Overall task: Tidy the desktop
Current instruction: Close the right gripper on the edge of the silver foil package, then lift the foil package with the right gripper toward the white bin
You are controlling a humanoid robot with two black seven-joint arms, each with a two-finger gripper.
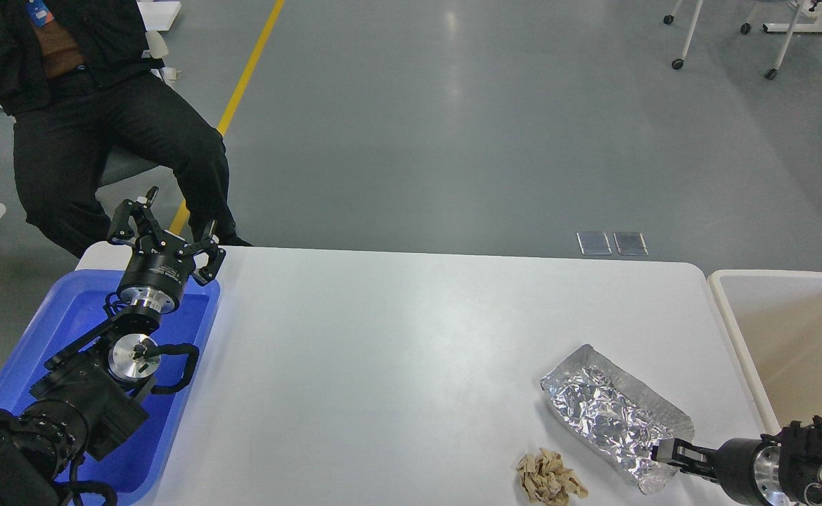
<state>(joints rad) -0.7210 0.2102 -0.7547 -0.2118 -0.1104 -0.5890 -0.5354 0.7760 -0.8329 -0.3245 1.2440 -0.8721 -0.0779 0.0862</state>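
The white desktop [411, 337] fills the middle of the head view. A crumpled silver foil tray [604, 411] lies at its near right. A small wad of beige crumpled paper [548, 478] lies just left of the foil's near end. My right gripper [669, 452] comes in from the bottom right, and its dark fingertips are at the foil's near right end. Its two fingers cannot be told apart. My left gripper [170, 223] is open and empty, raised over the far right corner of the blue tray [45, 330].
A cream-rimmed beige bin [734, 330] stands against the desktop's right edge. A person in black [101, 133] sits just beyond the far left corner. The blue tray lies under my left arm, at the desktop's left side.
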